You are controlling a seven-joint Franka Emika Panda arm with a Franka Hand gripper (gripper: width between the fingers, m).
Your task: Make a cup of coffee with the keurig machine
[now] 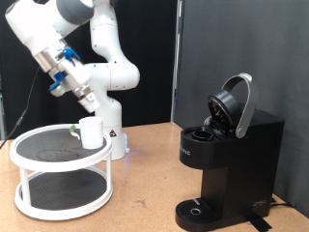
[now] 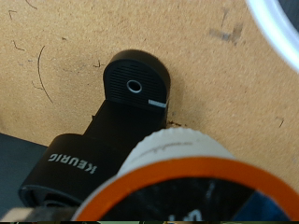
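Note:
In the exterior view the white cup (image 1: 92, 132) stands upright on the top shelf of a white round rack (image 1: 39, 160) at the left. My gripper (image 1: 88, 98) hangs just above the cup, tilted and not touching it, with a white and orange pod between its fingers. The black keurig machine (image 1: 224, 164) stands at the right with its domed lid (image 1: 235, 104) raised. Its round drip base (image 1: 199, 208) is bare. The wrist view shows the machine (image 2: 103, 140) and its drip base (image 2: 135, 86) on the brown table. A blurred fingertip of the gripper shows at the bottom left there.
The rack has two dark mesh shelves. The cup's handle is partly green. A blurred white and orange rounded shape (image 2: 187, 177) fills the wrist view close to the lens. The rack's white rim (image 2: 280, 37) crosses one corner. Black curtain behind.

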